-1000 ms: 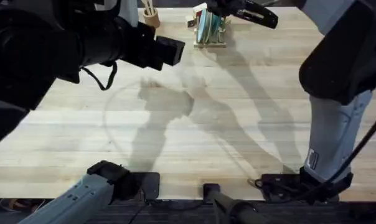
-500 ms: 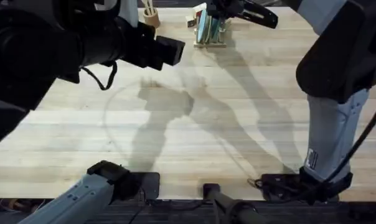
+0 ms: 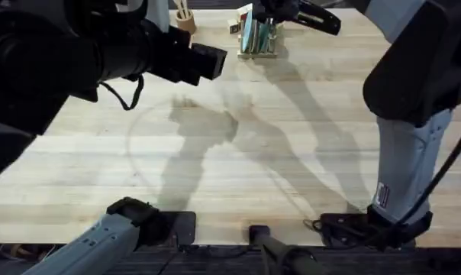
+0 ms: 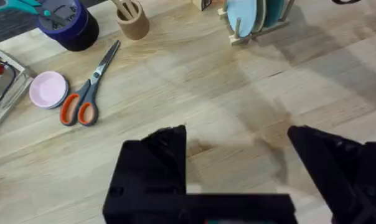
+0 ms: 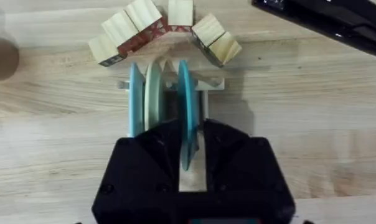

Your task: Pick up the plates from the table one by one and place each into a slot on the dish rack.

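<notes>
The dish rack (image 5: 203, 84) (image 3: 259, 50) stands at the table's (image 3: 291, 153) far edge. Three plates stand upright in its slots: a turquoise one (image 5: 133, 99), a cream one (image 5: 154, 90) and another turquoise one (image 5: 185, 106). My right gripper (image 5: 187, 155) (image 3: 261, 19) is right over the rack, opening around that last turquoise plate, whose lower edge is down in a slot. My left gripper (image 4: 238, 155) (image 3: 207, 63) hangs open and empty above the table's middle left. From the left wrist, the rack (image 4: 256, 28) shows with the plates (image 4: 245, 15) in it.
Several small wooden blocks (image 5: 166, 25) lie just past the rack, with a black stapler (image 5: 325, 15) beside them. At the far left are orange-handled scissors (image 4: 82, 93), a pink round dish (image 4: 49, 89), a blue cup and a wooden cup (image 4: 132, 18).
My right gripper has begun to open around the turquoise plate in the rack. My left arm has not moved.
</notes>
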Available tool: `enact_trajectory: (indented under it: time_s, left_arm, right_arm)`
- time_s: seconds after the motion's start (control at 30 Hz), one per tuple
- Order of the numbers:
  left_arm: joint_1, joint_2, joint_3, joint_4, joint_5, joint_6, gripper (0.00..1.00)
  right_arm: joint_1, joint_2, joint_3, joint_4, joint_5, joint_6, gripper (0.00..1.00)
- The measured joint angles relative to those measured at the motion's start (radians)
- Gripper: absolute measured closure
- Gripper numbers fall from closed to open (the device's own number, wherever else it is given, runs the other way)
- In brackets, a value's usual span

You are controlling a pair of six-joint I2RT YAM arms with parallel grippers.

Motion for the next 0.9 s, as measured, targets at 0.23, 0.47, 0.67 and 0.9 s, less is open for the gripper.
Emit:
enact_trajectory:
  time_s: [0.23, 0.47, 0.67, 0.9]
  left_arm:
    - [0.000, 0.000, 0.000, 0.000, 0.000, 0.000, 0.006]
    - [0.000, 0.000, 0.000, 0.000, 0.000, 0.000, 0.006]
    - [0.000, 0.000, 0.000, 0.000, 0.000, 0.000, 0.006]
    - [0.000, 0.000, 0.000, 0.000, 0.000, 0.000, 0.006]
  right_arm:
    - [0.000, -0.003, 0.000, -0.038, 0.000, 0.000, 0.658]
    - [0.000, -0.079, 0.000, -0.125, 0.000, -0.032, 0.528]
    - [0.000, -0.211, 0.002, -0.212, 0.000, -0.097, 0.373]
    - [0.000, -0.335, 0.007, -0.361, 0.000, -0.166, 0.006]
